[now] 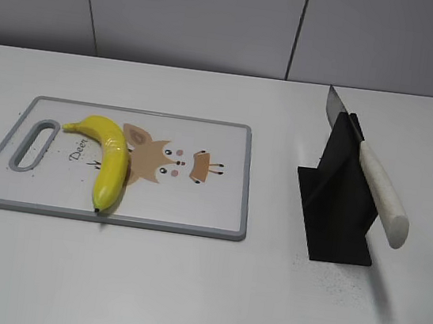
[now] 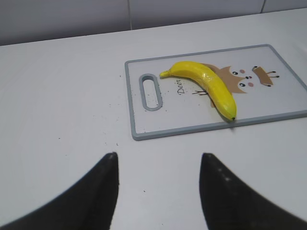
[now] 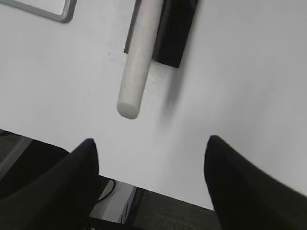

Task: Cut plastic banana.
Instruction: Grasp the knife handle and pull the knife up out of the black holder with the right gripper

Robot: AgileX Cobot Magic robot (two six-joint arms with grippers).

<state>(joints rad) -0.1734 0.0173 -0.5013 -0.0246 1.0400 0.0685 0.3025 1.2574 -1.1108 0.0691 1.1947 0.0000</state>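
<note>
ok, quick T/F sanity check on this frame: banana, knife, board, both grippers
1. The plastic banana lies on the cutting board. True.
2. The knife lies flat on the board. False: it rests in the black holder, handle sticking out.
3. The left gripper holds the banana. False: its fingers are open, off the board.
4. The right gripper is open, short of the knife handle. True.
5. The banana is cut in two. False: it is whole.
</note>
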